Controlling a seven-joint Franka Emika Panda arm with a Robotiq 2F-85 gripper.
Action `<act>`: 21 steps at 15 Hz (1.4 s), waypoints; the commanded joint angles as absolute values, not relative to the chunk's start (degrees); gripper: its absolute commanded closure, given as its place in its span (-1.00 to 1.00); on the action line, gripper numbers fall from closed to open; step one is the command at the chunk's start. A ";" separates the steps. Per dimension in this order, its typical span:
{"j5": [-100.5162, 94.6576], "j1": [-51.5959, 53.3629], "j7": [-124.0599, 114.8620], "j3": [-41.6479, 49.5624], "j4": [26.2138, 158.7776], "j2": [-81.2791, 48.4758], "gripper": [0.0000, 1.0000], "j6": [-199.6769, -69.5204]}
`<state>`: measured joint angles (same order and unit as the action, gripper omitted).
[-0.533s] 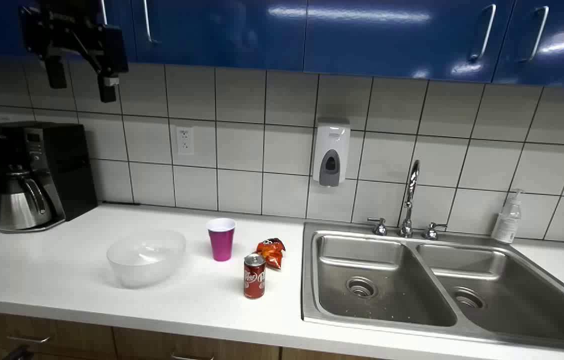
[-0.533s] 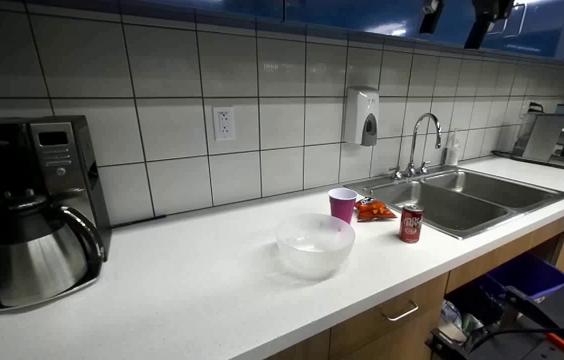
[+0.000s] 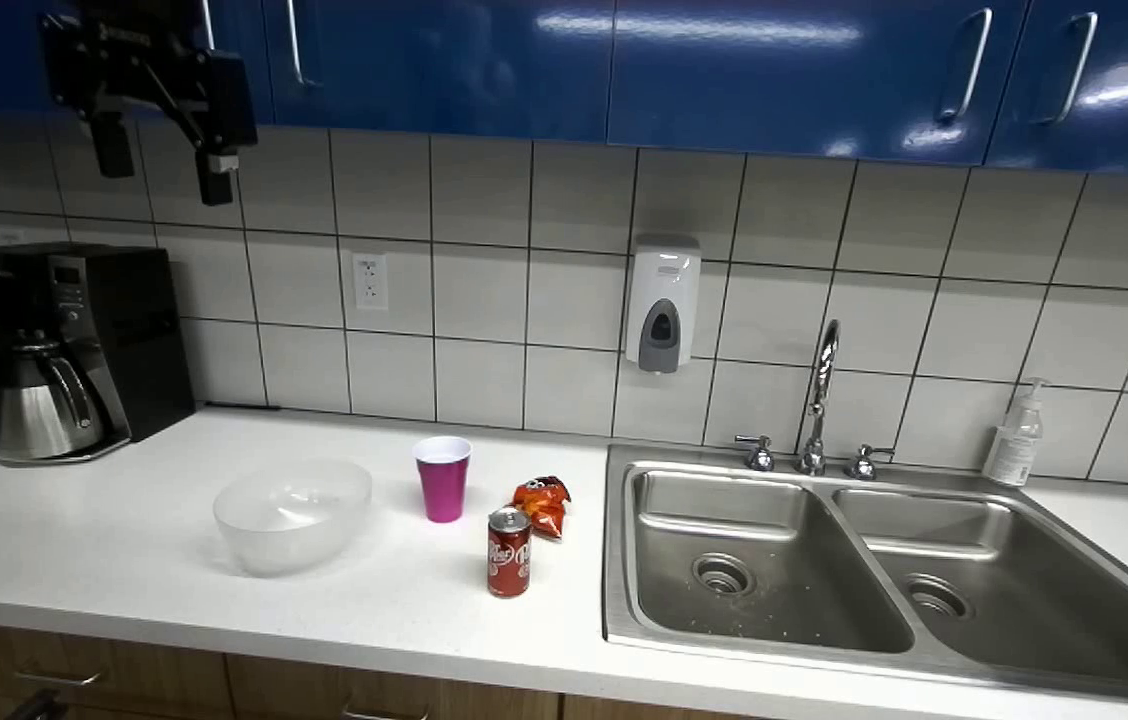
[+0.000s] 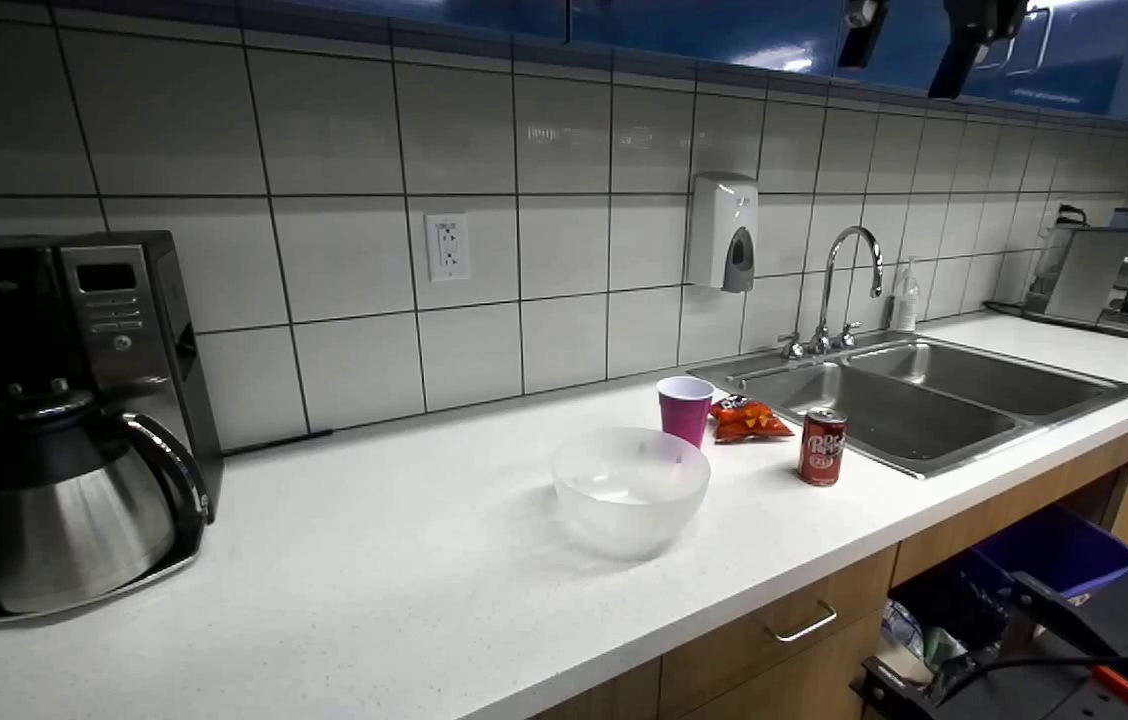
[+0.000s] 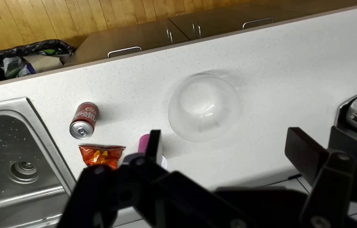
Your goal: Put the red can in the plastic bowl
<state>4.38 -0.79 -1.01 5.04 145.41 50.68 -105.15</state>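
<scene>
We hang our gripper spread and empty, seemingly just at the approach, and should next reach down to the red can near the sink.

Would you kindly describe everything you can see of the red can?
The red can is a cylindrical drinks can with pale lettering and a silvery, metal-looking top; its tab shows in the wrist view. It stands upright on the white counter near the sink, apart from the orange bag. Only the counter appears to touch it. Whether it is opened is unclear.
</scene>
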 commanded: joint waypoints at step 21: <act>-2.87 -6.47 8.05 11.30 159.82 45.44 -1.00 -119.50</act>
<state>-0.96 -4.32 5.03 10.49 156.84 46.75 -115.23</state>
